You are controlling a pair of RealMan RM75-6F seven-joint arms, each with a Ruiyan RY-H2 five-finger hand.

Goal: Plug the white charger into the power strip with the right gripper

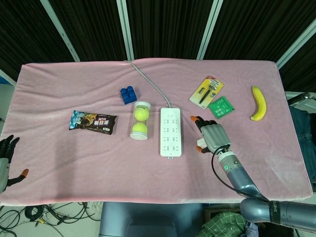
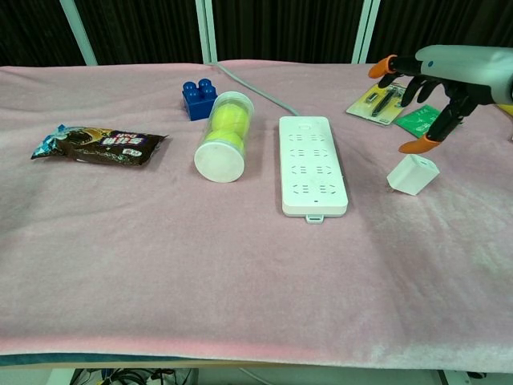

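Observation:
The white charger (image 2: 413, 174) lies on the pink cloth to the right of the white power strip (image 2: 311, 164) (image 1: 171, 131). My right hand (image 2: 437, 80) (image 1: 211, 135) hovers just above the charger, fingers spread and orange-tipped, holding nothing. In the head view the hand partly covers the charger. My left hand (image 1: 7, 159) hovers over the table's left end, fingers apart and empty. The strip's grey cable (image 1: 150, 81) runs to the back edge.
A clear tube of tennis balls (image 2: 222, 136) lies left of the strip, with a blue brick (image 2: 199, 99) behind it and a snack bar (image 2: 100, 145) further left. A carded tool pack (image 1: 207, 92), a green packet (image 1: 220, 107) and a banana (image 1: 258, 102) lie to the right.

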